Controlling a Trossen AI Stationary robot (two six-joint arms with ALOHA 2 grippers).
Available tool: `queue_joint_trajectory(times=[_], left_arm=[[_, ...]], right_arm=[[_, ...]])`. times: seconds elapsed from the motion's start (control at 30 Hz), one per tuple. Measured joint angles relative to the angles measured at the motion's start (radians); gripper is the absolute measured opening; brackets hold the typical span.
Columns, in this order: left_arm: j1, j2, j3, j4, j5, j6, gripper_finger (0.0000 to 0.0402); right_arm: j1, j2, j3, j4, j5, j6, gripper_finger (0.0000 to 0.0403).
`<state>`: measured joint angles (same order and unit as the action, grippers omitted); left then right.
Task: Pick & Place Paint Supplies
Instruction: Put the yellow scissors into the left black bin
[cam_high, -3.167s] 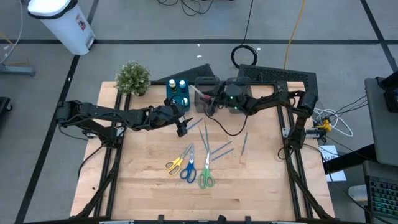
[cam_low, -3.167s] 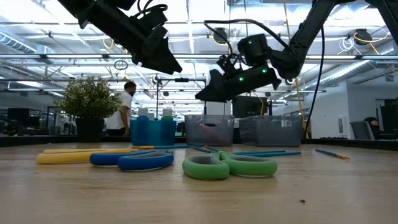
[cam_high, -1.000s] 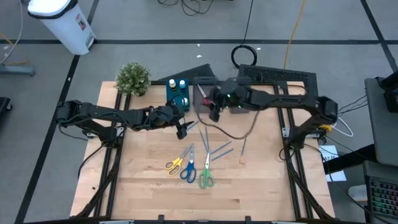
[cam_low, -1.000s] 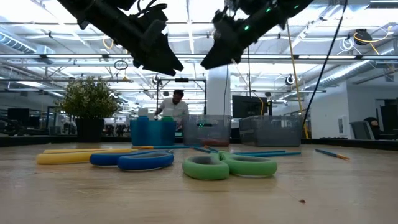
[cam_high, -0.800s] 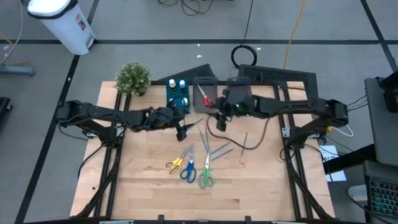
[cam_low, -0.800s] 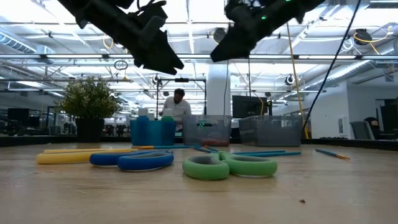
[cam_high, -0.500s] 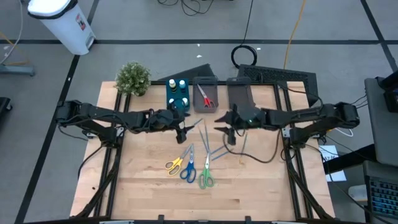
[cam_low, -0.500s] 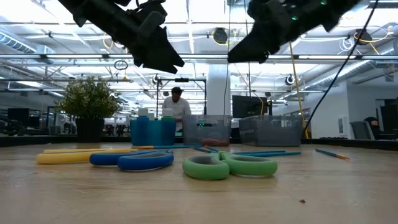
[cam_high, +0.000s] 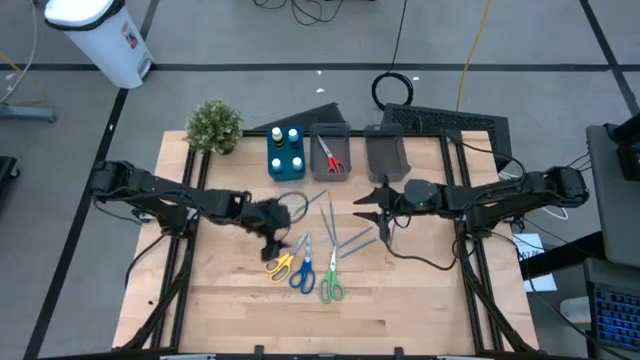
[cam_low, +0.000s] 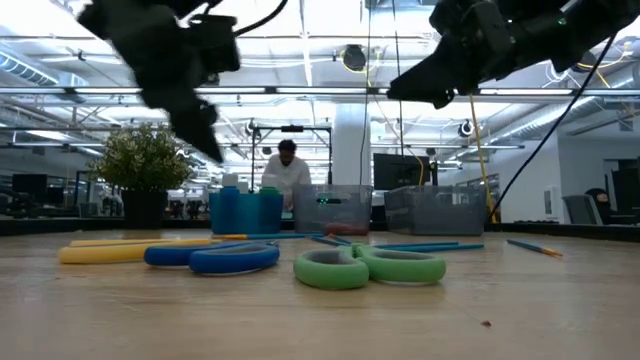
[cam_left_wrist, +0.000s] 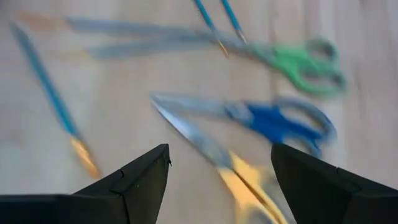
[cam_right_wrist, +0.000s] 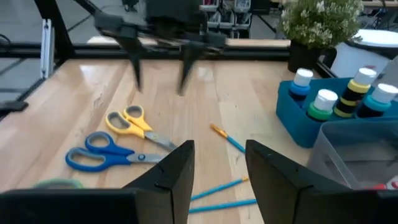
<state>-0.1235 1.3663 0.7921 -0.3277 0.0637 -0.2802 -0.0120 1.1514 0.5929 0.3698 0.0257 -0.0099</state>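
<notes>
Scissors all over the middle of the wooden surface (cam_high: 230, 300): yellow scissors (cam_high: 279, 264) closest to the left side, blue scissors (cam_high: 303, 274) right beside them, green scissors (cam_high: 331, 287) next along, blades all pointing toward the bins. Left claw (cam_high: 277, 243) hanging just above the yellow pair, fingers spread wide with nothing between them; from its wrist camera, yellow handles (cam_left_wrist: 249, 193) sitting in the gap between the two dark fingers, blue handles (cam_left_wrist: 280, 123) and green handles (cam_left_wrist: 305, 59) farther out. Right claw (cam_high: 378, 212) hovering over the surface in front of the grey bins, fingers parted and empty too, well apart from the scissors. Thin blue brushes (cam_high: 355, 240) scattered between the two claws and just beyond the scissor blades, one more brush (cam_high: 390, 232) off toward the right arm. Back edge of the surface: blue bin (cam_high: 285, 155) with the little bottles (cam_high: 284, 143) standing in it, capped white, yellow and teal; beside it a grey bin (cam_high: 330, 152) with red scissors (cam_high: 331, 159) lying inside; then a second grey bin (cam_high: 387, 152). Potted plant (cam_high: 213, 125) at the back left corner. Low camera: green scissors front and centre, both arms up off the surface, and a person (cam_low: 285, 172) in white in the room behind the bins.
</notes>
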Motion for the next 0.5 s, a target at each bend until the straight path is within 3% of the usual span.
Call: queue_joint_trajectory(times=[0.23,0.33,0.5], left_arm=[[-0.163,0.023,0.0,-0.151,0.041,-0.203,0.0285],[-0.232,0.048,0.0,-0.125,0.033,-0.176,0.0285],[-0.318,0.113,0.0,-0.044,-0.064,-0.095,0.0285]], right_arm=[[0.0,0.001,-0.004,0.002,0.0,-0.009,0.013],[0.0,0.001,-0.004,0.015,0.0,-0.009,0.013],[0.0,0.001,-0.004,0.013,0.0,-0.006,0.013]])
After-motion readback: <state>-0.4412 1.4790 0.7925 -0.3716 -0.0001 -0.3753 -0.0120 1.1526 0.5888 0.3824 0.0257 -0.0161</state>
